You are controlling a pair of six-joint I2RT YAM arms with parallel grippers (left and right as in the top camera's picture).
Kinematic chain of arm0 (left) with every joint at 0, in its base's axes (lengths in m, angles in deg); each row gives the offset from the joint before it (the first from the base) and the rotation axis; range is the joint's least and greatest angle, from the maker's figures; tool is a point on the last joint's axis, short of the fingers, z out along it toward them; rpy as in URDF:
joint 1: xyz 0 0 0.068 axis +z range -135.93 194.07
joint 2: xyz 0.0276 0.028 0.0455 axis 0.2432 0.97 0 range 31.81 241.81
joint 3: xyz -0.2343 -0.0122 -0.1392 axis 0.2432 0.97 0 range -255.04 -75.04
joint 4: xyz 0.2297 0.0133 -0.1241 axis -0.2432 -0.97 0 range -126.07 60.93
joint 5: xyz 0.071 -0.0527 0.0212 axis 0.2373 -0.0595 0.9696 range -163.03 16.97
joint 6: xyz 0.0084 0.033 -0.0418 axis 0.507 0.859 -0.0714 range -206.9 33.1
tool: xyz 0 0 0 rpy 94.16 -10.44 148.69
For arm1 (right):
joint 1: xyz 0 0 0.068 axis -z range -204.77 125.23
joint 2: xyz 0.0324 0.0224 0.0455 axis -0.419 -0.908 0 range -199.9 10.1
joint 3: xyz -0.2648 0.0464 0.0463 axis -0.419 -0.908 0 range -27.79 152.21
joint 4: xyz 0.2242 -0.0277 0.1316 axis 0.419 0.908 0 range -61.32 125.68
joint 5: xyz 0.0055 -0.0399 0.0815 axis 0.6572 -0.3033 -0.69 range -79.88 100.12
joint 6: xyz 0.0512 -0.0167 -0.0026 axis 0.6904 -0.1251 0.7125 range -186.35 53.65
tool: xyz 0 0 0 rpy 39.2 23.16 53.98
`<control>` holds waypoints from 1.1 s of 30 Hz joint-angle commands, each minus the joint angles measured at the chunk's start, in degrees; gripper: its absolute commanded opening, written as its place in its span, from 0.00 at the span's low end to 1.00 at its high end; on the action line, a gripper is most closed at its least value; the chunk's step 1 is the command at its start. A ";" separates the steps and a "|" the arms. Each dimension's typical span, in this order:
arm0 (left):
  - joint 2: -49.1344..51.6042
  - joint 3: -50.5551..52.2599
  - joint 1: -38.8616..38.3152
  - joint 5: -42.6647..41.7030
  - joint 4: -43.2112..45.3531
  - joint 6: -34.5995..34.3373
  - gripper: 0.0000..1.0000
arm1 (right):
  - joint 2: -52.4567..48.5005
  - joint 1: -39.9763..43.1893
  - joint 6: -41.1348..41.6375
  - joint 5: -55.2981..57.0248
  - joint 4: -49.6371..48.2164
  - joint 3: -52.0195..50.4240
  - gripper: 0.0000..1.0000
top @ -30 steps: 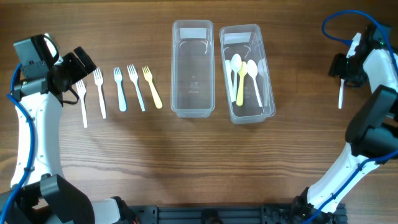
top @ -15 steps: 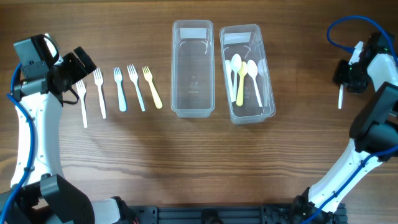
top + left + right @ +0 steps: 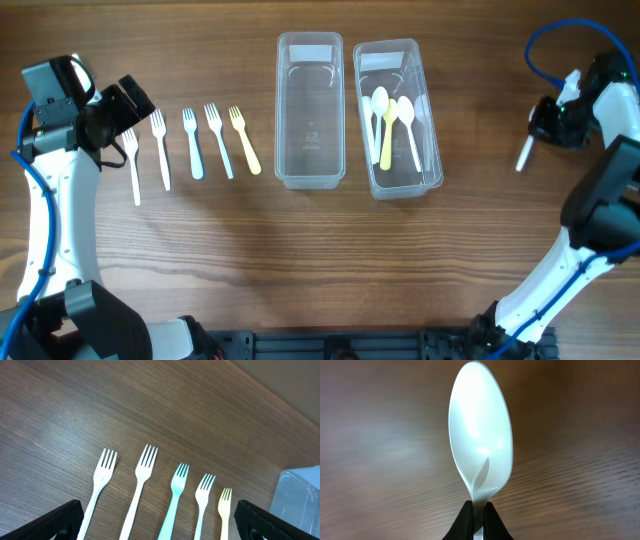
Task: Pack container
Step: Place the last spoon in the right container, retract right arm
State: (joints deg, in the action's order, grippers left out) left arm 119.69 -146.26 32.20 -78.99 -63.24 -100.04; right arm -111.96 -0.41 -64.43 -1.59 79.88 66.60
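Note:
Two clear containers stand side by side at the back middle: the left one point(image 3: 310, 110) is empty, the right one point(image 3: 432, 120) holds two white spoons point(image 3: 408, 125) and a yellow spoon point(image 3: 388, 135). Several forks lie in a row at the left: white point(image 3: 133, 165), white point(image 3: 161, 150), blue point(image 3: 192, 145), white point(image 3: 218, 140), yellow point(image 3: 244, 140). My left gripper point(image 3: 130, 98) point(image 3: 160, 527) hangs open above that row, holding nothing. At the far right my right gripper point(image 3: 547, 120) point(image 3: 479, 515) is shut on the handle of a white spoon point(image 3: 481, 445) point(image 3: 523, 157), held off the table.
In the left wrist view the forks run white point(image 3: 100, 485), white point(image 3: 141, 480), blue point(image 3: 176, 495), white point(image 3: 202, 502), yellow point(image 3: 224, 510), with a container corner point(image 3: 297, 495) at the right. Bare wooden table point(image 3: 320, 260) fills the front half.
My right gripper has shut on the white spoon, and the spoon's handle has swung from straight to slanting left. The left arm has not moved.

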 commanded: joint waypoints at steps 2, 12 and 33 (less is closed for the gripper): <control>0.04 -1.11 0.26 -1.05 0.02 0.94 1.00 | 18.47 -9.88 -0.79 -5.81 -1.36 2.29 0.04; 0.04 -1.11 0.26 -1.05 0.04 0.96 1.00 | 18.86 -31.36 4.79 0.72 -2.80 -1.27 0.04; 0.04 -1.11 0.26 -1.05 0.04 0.94 1.00 | 21.07 -26.03 7.08 19.39 -5.31 -0.37 0.80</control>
State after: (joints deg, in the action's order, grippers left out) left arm 119.69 -146.26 32.20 -78.99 -63.24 -100.04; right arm -96.42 -33.09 -57.35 10.00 75.59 65.22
